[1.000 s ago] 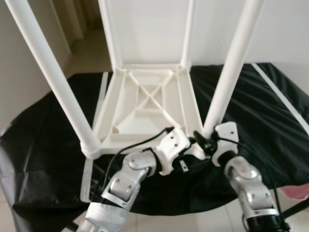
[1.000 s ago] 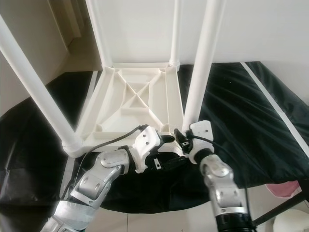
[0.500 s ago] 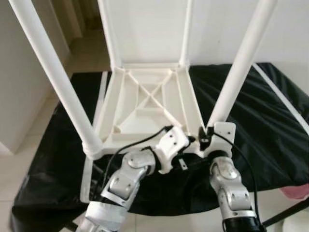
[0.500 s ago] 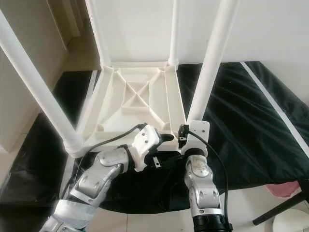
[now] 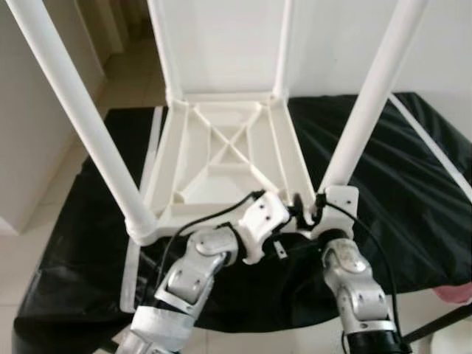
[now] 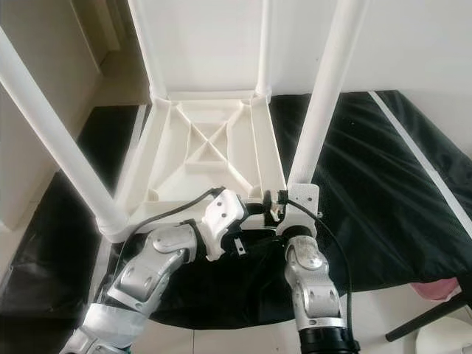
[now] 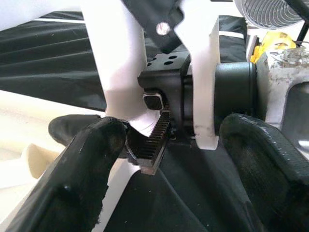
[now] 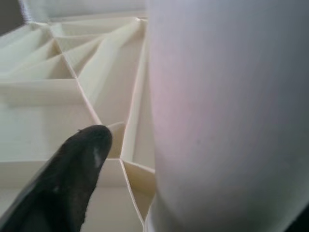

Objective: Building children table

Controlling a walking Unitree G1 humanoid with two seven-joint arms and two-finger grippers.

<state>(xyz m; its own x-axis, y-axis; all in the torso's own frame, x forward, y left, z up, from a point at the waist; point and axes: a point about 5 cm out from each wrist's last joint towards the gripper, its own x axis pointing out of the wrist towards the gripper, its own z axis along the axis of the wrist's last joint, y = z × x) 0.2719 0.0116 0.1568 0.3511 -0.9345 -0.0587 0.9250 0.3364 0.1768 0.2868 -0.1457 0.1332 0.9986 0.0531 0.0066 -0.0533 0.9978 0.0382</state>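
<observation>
Upside down, a white children's table (image 5: 225, 158) lies on a black sheet (image 5: 413, 184), its four legs pointing up. At its near right corner, the right gripper (image 6: 284, 200) straddles the base of the near right leg (image 5: 365, 99); its fingers are spread around that leg. Just beside it, the left gripper (image 5: 289, 212) sits at the table's near edge, fingers (image 7: 84, 169) apart and holding nothing. Bare sheet stretches right of the table.

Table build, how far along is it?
Looks nearly done: the table lies upside down on the black sheet with all four legs standing in its corners. In hand: the right tool is at the base of the near right leg, left tool beside it. Left: possibly seating that leg, then flipping upright.
</observation>
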